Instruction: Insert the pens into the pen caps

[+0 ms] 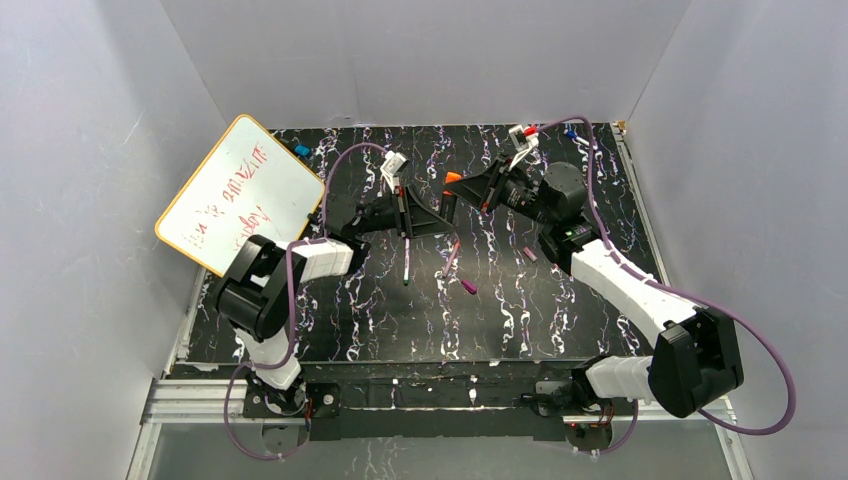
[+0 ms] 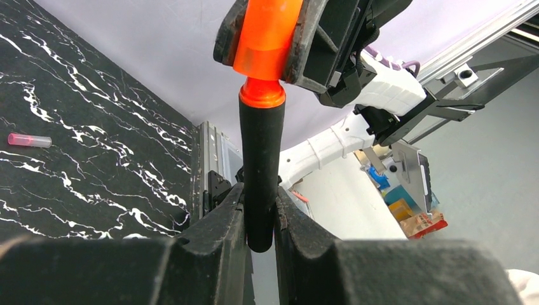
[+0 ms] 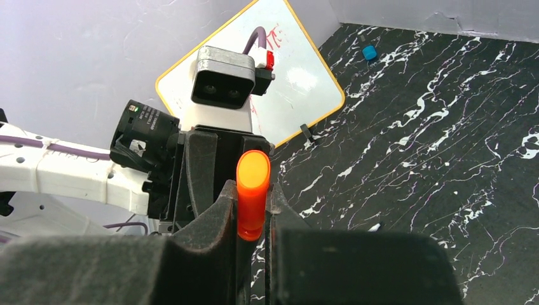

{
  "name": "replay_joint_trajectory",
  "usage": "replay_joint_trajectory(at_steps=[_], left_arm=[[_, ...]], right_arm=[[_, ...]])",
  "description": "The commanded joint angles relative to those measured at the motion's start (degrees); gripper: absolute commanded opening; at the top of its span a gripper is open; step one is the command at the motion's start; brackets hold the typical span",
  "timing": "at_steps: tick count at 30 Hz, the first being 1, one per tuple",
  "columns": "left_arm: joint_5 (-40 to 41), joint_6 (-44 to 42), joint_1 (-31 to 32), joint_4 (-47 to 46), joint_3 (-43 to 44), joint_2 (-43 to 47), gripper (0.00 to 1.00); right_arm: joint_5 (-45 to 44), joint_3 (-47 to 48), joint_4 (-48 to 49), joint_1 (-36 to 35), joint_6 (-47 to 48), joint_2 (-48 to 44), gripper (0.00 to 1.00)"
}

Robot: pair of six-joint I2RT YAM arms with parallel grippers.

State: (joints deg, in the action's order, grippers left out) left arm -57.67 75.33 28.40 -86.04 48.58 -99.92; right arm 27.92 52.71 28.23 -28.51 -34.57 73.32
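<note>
My left gripper (image 1: 436, 216) (image 2: 259, 213) is shut on the thick black pen (image 1: 448, 207) (image 2: 260, 165) and holds it above the table. My right gripper (image 1: 470, 188) (image 3: 252, 206) is shut on the orange cap (image 1: 453, 178) (image 2: 267, 38) (image 3: 252, 187). The pen's orange tip sits in the mouth of the cap, and its orange collar (image 2: 262, 94) touches the cap's rim. The whitish pen with the green tip (image 1: 408, 255), the thin pink pen (image 1: 450, 258), the magenta cap (image 1: 469, 287) (image 2: 28, 140) and the dull pink cap (image 1: 529, 254) lie on the black marbled table (image 1: 560, 310).
A whiteboard (image 1: 240, 195) (image 3: 299, 82) with a yellow rim leans at the back left, a small blue piece (image 1: 303, 150) (image 3: 369, 52) beside it. White walls close in the table on three sides. Purple cables loop over both arms.
</note>
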Motion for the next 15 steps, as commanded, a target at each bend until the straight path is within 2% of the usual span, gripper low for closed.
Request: replay_joint_trajectory(at_steps=[1,8,15], left_arm=[[3.4,-0.4,-2.3,-16.5,4.3,1.3,0.00],[1.3,-0.7,-7.7,-16.5,6.2,0.7,0.00],[1.7,0.3,-8.3,-16.5,12.0,-2.5,0.00]], right_arm=[[6.4,-0.1,-6.3,-1.1,3.2,-0.3,0.03],[10.2,2.8,-13.7,-1.6,7.4,0.0,0.03],[9.9,2.2,-12.2,-3.3,6.9,1.7,0.03]])
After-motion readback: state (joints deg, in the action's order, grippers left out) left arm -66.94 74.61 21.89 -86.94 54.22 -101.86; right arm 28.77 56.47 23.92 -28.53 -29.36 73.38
